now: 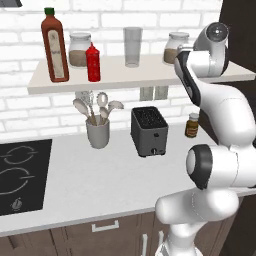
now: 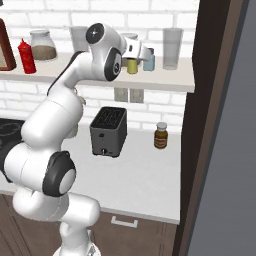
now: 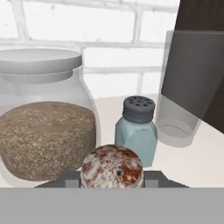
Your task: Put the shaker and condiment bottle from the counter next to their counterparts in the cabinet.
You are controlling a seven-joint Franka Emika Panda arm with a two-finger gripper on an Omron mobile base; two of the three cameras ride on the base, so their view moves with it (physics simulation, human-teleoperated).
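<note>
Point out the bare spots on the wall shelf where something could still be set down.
Bare board on the shelf lies between the red squeeze bottle and the empty glass, and in front of that glass. The right end is crowded: jar, blue shaker, yellow shaker and another glass.

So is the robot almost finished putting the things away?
Nearly. The red squeeze bottle already stands on the shelf beside the tall sauce bottle. The gripper is up at the shelf, shut on the yellow shaker, right beside the pale blue shaker. Left: let go of it and pull back.
</note>
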